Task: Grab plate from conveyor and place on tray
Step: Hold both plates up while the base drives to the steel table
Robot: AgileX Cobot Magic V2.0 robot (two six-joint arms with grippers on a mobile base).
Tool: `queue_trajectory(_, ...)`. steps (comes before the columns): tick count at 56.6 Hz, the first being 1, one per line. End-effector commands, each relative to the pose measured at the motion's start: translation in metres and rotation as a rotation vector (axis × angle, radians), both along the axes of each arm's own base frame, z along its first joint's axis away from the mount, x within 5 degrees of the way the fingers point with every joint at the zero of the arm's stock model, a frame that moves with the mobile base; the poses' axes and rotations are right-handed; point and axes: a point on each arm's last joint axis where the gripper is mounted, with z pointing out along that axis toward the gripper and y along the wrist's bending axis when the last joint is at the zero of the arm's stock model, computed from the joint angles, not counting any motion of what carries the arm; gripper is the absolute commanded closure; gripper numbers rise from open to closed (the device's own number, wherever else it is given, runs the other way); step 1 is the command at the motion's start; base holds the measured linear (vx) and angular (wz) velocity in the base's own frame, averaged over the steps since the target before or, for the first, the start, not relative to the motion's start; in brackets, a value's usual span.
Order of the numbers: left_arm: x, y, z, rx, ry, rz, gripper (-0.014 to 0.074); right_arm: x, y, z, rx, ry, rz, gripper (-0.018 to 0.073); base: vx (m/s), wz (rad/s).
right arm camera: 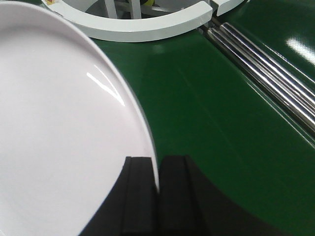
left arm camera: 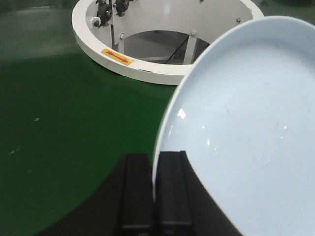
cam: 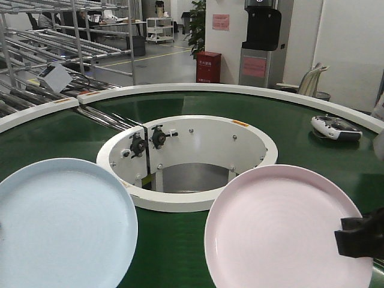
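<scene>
1. Far left: pale blue plate point(cam: 63, 222). The left jaws are clenched on its near rim. It sits tilted and appears raised off the belt.

2. Centre: conveyor point(cam: 171, 246), a glossy green ring around a white centre opening point(cam: 186, 159). Steel rollers point(right arm camera: 266, 73) show at a joint. The bare belt lies between the two plates.

3. Right: pink plate point(cam: 288, 228). The right jaws are closed on its near rim in the same way, and it also seems lifted clear.

4. Far right: grey handset point(cam: 336, 127), lying on the belt well apart from both plates.

5. Tray: not in any view, so its place cannot be told.

Status: the grab looks complete, with one plate held in each arm. Left to do, by my reckoning: carry each plate away from the conveyor, lower it flat onto the tray and release it. Neither plate is set down yet.
</scene>
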Motion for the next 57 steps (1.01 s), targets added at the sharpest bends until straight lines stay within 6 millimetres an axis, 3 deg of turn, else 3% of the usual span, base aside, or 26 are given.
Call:
queue_trajectory(1, -0.0011, -0.0006, 0.0184, -0.045, -0.116, 0.011, 0.0602, -0.0003, -0.0012, 0.016, 0.022, -0.108, 0.003, 0.0568, -0.01, -0.02)
queue_trajectory(19, -0.0011, -0.0006, 0.0184, -0.045, -0.116, 0.011, 0.0602, -0.0003, -0.0012, 0.016, 0.022, -0.108, 0.003, 0.0568, -0.06, -0.22)
queue_trajectory(57, -0.0011, -0.0006, 0.0184, -0.045, -0.116, 0.011, 0.0602, -0.0003, -0.0011, 0.016, 0.023, -0.108, 0.003, 0.0568, -0.15, -0.57)
